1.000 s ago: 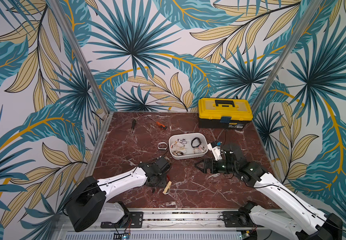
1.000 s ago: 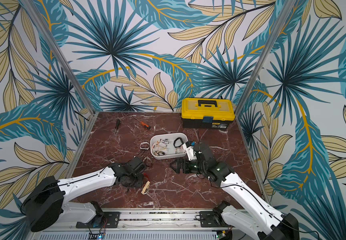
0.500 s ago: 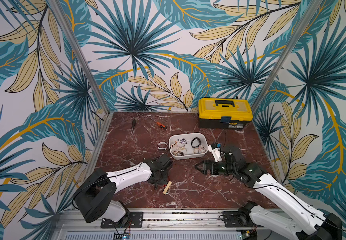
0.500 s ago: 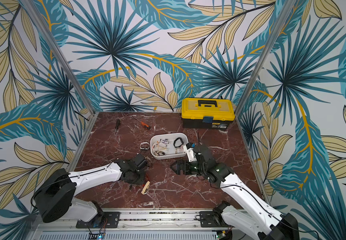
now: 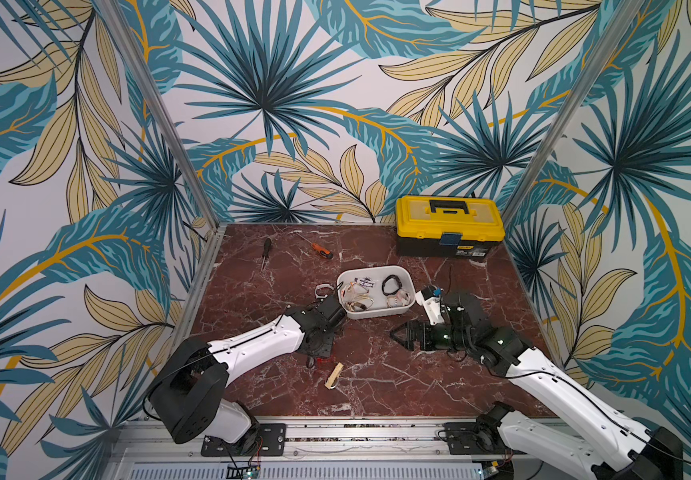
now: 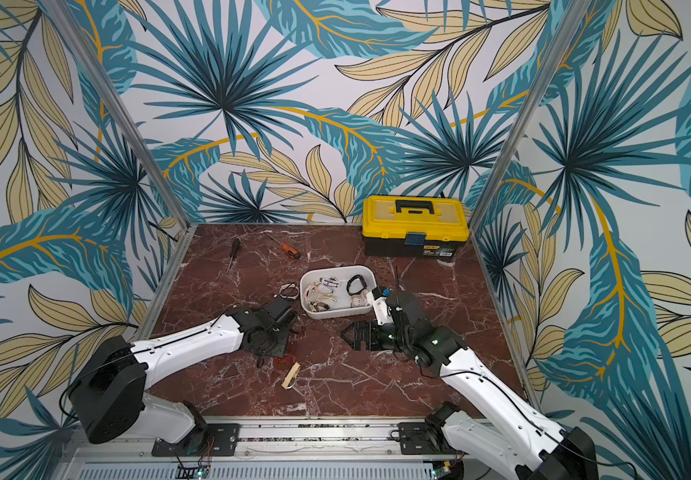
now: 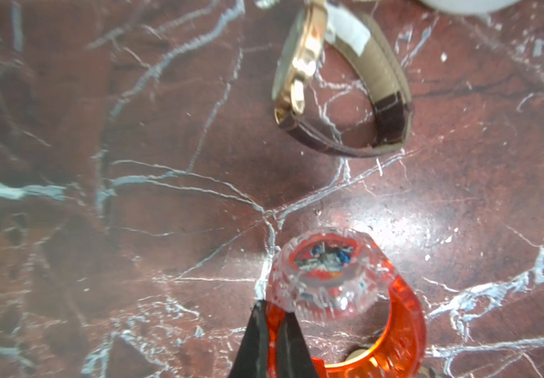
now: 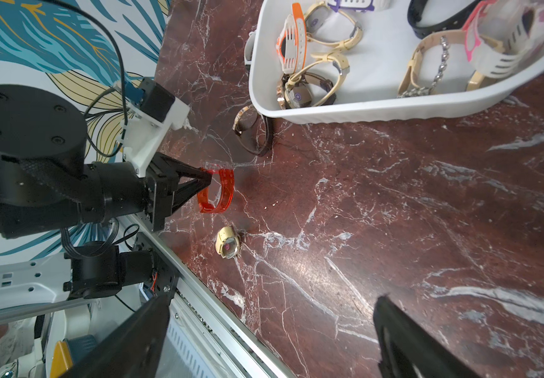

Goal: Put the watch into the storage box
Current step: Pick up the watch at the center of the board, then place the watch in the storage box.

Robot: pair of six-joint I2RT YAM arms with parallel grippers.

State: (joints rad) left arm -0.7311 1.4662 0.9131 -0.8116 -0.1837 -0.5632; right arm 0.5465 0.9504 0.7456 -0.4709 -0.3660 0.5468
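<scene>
Currently left gripper (image 8: 210,180) is pinched shut on the strap of the red watch (image 7: 329,271), low near the marble table's (image 5: 377,395) front edge — storage box (image 5: 377,312) lies just beyond, backward and rightward — right gripper (image 5: 395,333) gapes wide, empty, farther off.

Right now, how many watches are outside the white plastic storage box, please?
4: translucent red watch in the left gripper; brown-strapped gold watch beside the box; cream watch near the front rail; white-strapped watch by the box's left wall. Others may be hidden.
</scene>
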